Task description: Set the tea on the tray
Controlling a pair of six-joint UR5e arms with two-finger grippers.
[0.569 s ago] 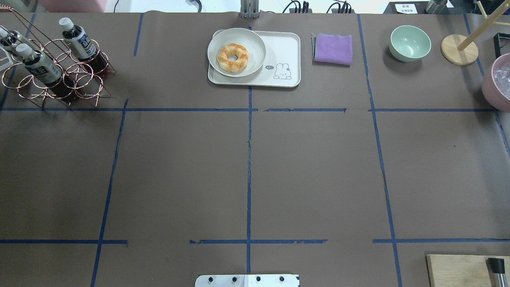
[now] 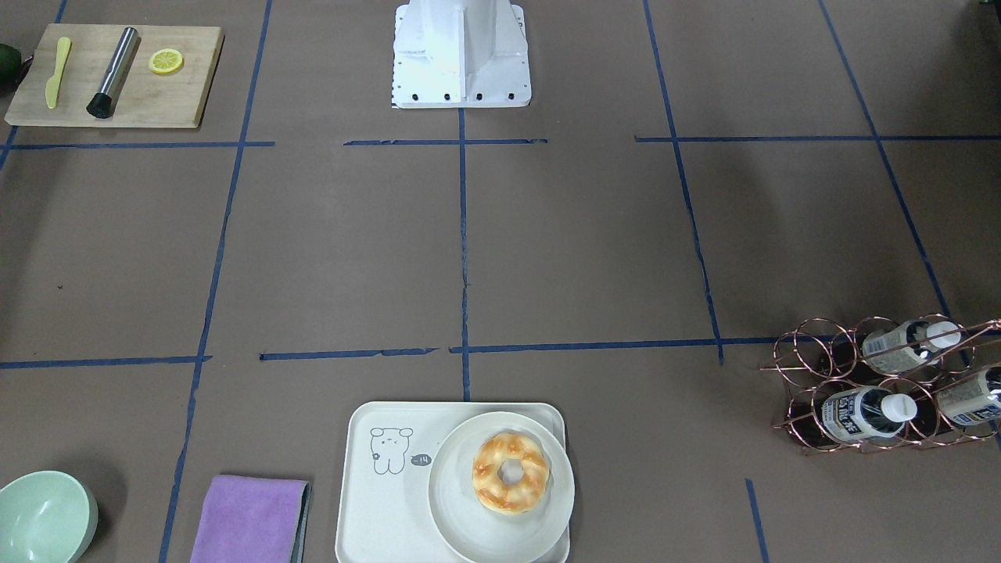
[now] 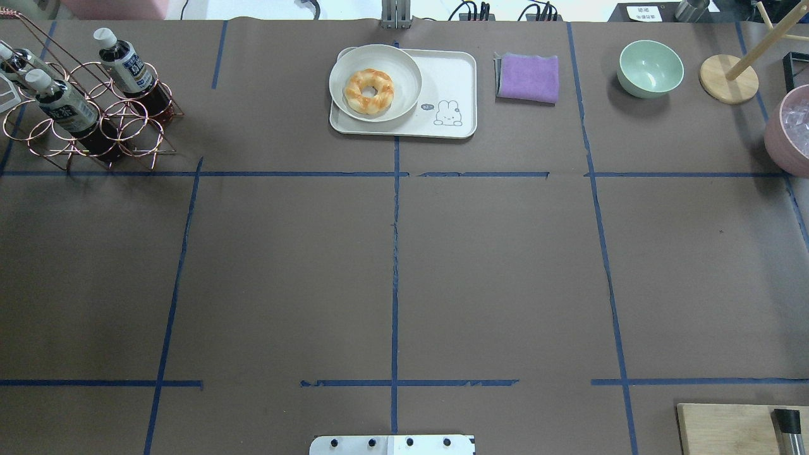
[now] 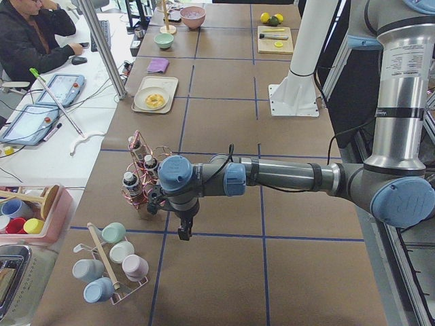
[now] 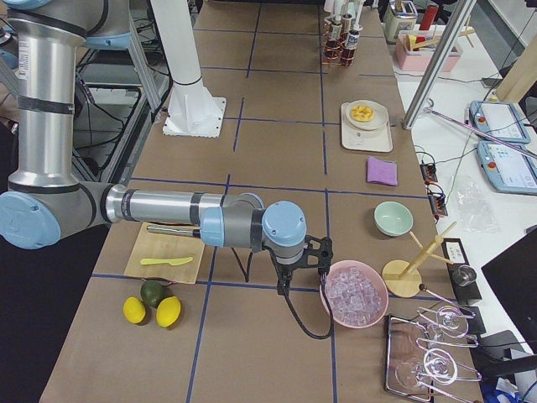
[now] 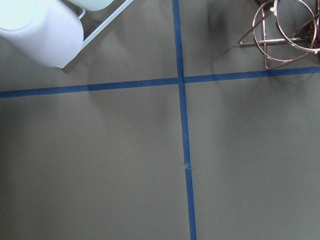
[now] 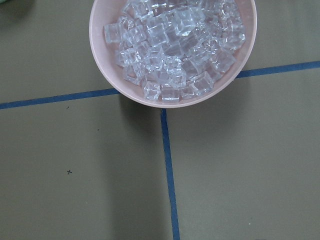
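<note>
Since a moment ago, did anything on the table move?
No, nothing visibly changed. The three tea bottles are in the same spots in the wire rack, and the tray with the plate and doughnut has not shifted. Nothing was picked up or put down.

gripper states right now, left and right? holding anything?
Left gripper: open, holding nothing; it shows only in the left side view.
Right gripper: open, holding nothing.

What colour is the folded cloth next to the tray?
The cloth is purple, with a grey edge; it shows best in the overhead exterior view.
</note>
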